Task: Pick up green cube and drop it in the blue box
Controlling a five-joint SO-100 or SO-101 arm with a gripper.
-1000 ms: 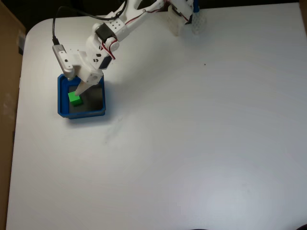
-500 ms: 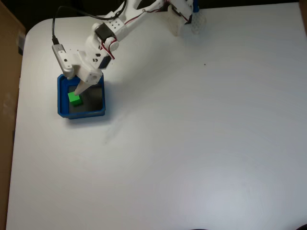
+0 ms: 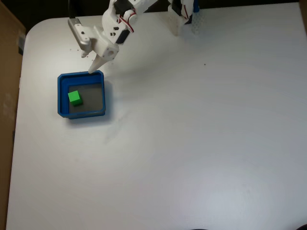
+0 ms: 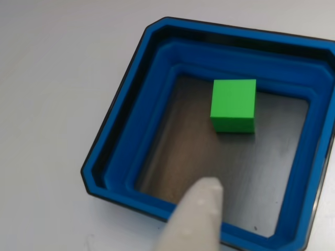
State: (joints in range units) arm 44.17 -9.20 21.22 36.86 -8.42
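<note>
Now the green cube (image 3: 74,97) lies on the grey floor of the blue box (image 3: 62,89), close to the box's left wall in the fixed view, with nothing touching it. In the other view the cube (image 4: 233,105) sits flat near the far wall of the box (image 4: 133,112), its top face plain and bright, apart from the walls on every side.

In the fixed view the white arm (image 3: 116,23) reaches in from the top edge, and the jaws (image 3: 92,67) hang just above the box's far rim, outside the tray and well apart from the cube. 1 pale, tapered fingertip (image 4: 201,209) enters the other view from the bottom edge, over the near wall of the box. Whether the jaws are apart or together cannot be told from either picture; nothing is seen between them.

The box rests on a white worktop (image 3: 192,143) near its left edge in the fixed view. A black cable (image 3: 72,6) runs up from the wrist.
</note>
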